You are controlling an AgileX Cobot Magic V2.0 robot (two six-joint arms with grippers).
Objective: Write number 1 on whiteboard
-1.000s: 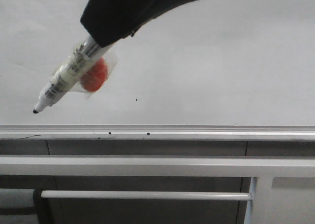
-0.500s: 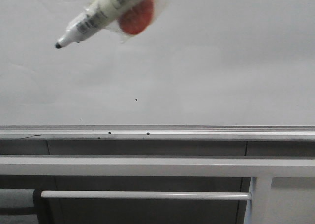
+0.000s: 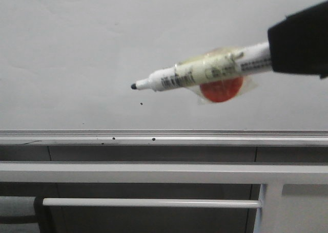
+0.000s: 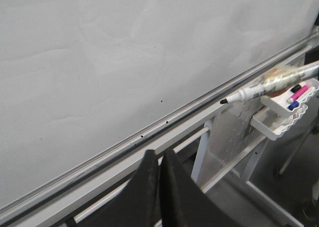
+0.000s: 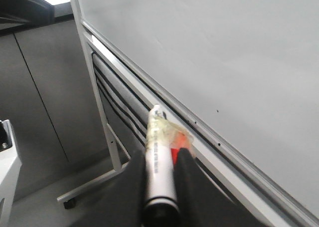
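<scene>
Front view: right tool (image 3: 271,59) clamps taped cylindrical marker (image 3: 205,73); matte whiteboard (image 3: 77,48) apparently unmarked; left tool (image 4: 158,159) closed.

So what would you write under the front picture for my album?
The right gripper holds a marker in front of the whiteboard, with no number drawn yet.

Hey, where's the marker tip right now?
In the front view, the marker tip sits centre-left before the whiteboard, just above a black speck, held by the right gripper.
</scene>
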